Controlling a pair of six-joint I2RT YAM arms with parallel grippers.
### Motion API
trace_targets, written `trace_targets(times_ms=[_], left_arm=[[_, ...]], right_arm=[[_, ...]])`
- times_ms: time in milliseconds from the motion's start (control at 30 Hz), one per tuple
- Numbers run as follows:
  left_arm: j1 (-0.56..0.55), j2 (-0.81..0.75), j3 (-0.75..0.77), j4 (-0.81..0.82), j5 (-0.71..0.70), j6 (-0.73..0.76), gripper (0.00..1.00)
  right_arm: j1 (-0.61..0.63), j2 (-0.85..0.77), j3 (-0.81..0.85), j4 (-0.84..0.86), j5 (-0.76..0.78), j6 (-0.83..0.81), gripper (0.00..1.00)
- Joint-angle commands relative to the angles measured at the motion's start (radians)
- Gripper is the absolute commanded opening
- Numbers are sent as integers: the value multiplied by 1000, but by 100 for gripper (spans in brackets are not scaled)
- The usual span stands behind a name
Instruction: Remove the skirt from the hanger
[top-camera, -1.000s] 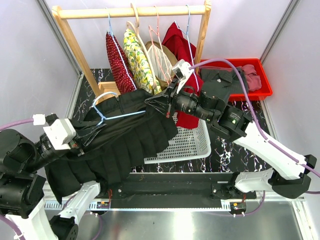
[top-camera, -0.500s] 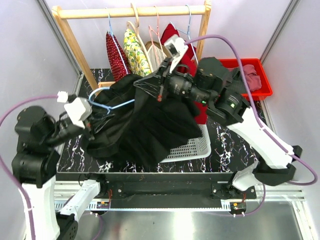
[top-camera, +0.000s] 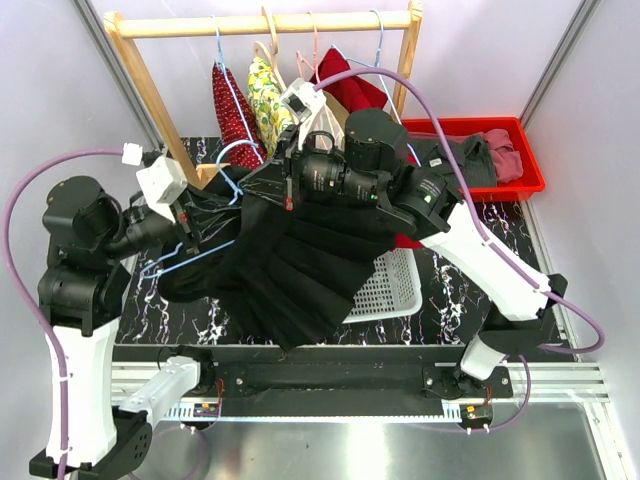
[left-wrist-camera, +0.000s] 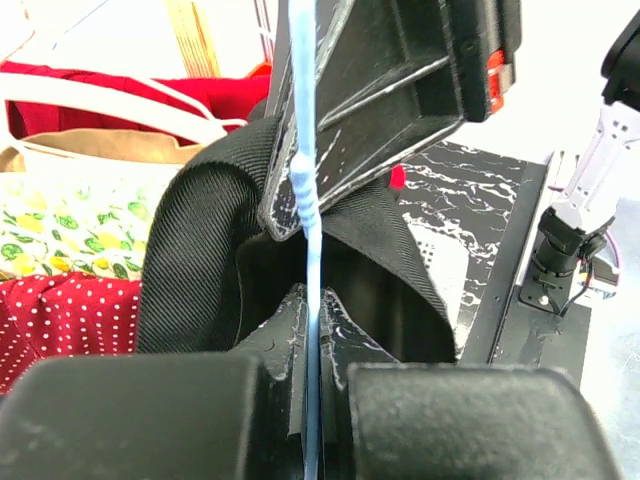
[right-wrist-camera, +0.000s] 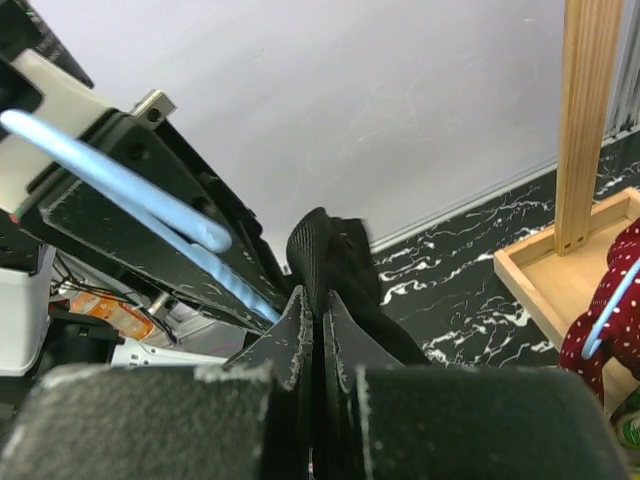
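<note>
A black pleated skirt (top-camera: 290, 270) hangs in the air between my two arms, over the table's left and middle. My left gripper (top-camera: 192, 228) is shut on the light blue wire hanger (top-camera: 190, 258); in the left wrist view the wire (left-wrist-camera: 306, 200) runs straight up between the closed fingers with black skirt fabric (left-wrist-camera: 190, 260) behind it. My right gripper (top-camera: 262, 187) is shut on the skirt's waistband (right-wrist-camera: 330, 250), pinched between its fingertips. The two grippers are close together, and the left gripper's fingers and the hanger (right-wrist-camera: 130, 195) show in the right wrist view.
A wooden clothes rack (top-camera: 260, 22) at the back holds a red dotted garment (top-camera: 232, 125), a yellow floral one (top-camera: 262, 100) and a red one (top-camera: 350, 90). A white basket (top-camera: 392, 285) sits under the skirt's right side. A red bin (top-camera: 500, 150) with clothes is at the back right.
Both arms have swung back and closer together, the right one also rising, carrying skirt and hanger toward the rack. The hanger's lower wire now hangs out below the skirt on the left.
</note>
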Motion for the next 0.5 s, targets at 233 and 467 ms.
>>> trace_targets(times_ms=[233,467], left_arm=[[9,-55,291,-57,-299,168,0],[9,-86,324,-25,-616,193,0]], right_arm=[[13,-188,48,-168,412,-238,0],[13,-253,124,-128,759,-447,0]])
